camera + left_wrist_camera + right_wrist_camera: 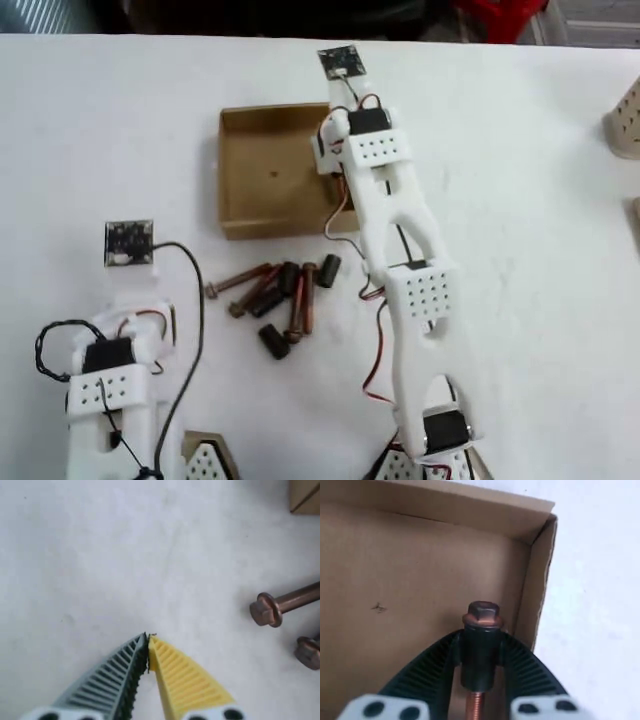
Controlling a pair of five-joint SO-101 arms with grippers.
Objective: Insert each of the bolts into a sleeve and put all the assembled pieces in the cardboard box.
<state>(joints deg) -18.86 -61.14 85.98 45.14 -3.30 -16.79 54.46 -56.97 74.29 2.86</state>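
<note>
The white table [520, 200] takes most of the high view. On it the cardboard box [262, 170] stands in the upper middle of the frame; it is shallow, brown and open on top. The right arm [420, 290] runs from the lower right of the frame up to the right side of the box. The left arm [110, 390] sits in the lower left corner. Just below the box, in the middle of the frame, lies a loose heap: several copper-coloured bolts [245, 282] with flanged hexagonal heads, mixed with several short black sleeves [274, 342]. Some of them touch each other. One assembled piece is in the right pincer [480, 640], over the floor of the box [395, 570] and near one corner of it. The piece is a black sleeve [479, 655] with a bolt through it; the bolt head [482, 614] rests at one end and the threaded shank [476, 705] comes out at the other. The two dark ribbed fingers press on both sides of the sleeve. The left pincer [148, 642] has its grey and yellow fingers together at the tips, with nothing between them, above bare table. Two bolt heads [265, 611] lie near it.
</note>
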